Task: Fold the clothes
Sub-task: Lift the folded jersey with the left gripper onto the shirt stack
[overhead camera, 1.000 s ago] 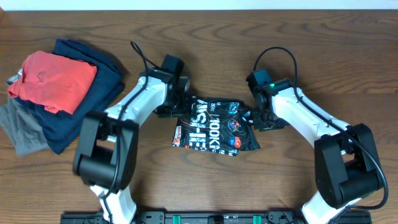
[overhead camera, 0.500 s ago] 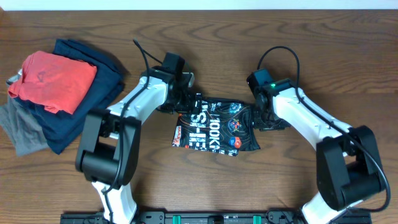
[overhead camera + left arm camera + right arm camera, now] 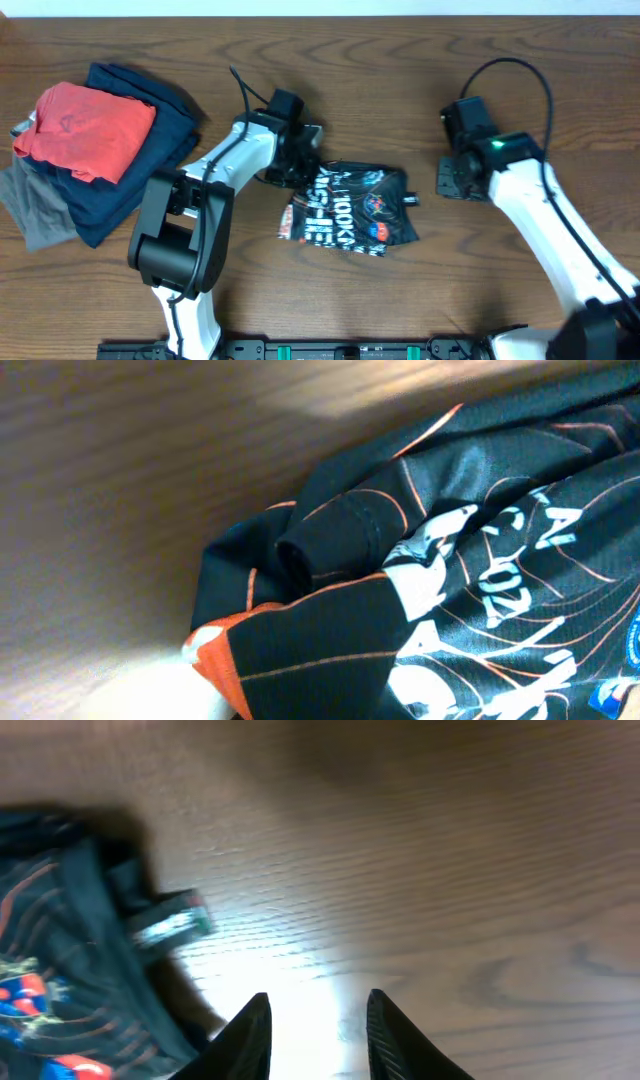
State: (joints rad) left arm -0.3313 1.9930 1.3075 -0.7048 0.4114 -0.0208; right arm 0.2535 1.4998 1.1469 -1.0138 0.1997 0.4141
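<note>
The black jersey (image 3: 350,205) with white lettering and small coloured logos lies crumpled in a folded bundle at the table's middle. My left gripper (image 3: 303,165) sits at its upper left corner. In the left wrist view the jersey (image 3: 480,560) fills the lower right of the frame and its orange-edged fabric covers the fingers, so the gripper is shut on the cloth. My right gripper (image 3: 450,180) stands to the right of the jersey, apart from it. Its dark fingertips (image 3: 255,1030) are spread over bare wood with nothing between them. The jersey's right edge (image 3: 60,970) and a small tag (image 3: 170,925) lie to their left.
A pile of other garments sits at the far left: a red shirt (image 3: 90,125) on top of a navy one (image 3: 150,150), with a grey one (image 3: 35,215) underneath. The wooden table (image 3: 480,280) is bare around the jersey.
My left gripper has shut on the jersey's upper left corner. The right gripper has pulled away to the right, off the jersey's right edge. The jersey has shifted and turned a little.
</note>
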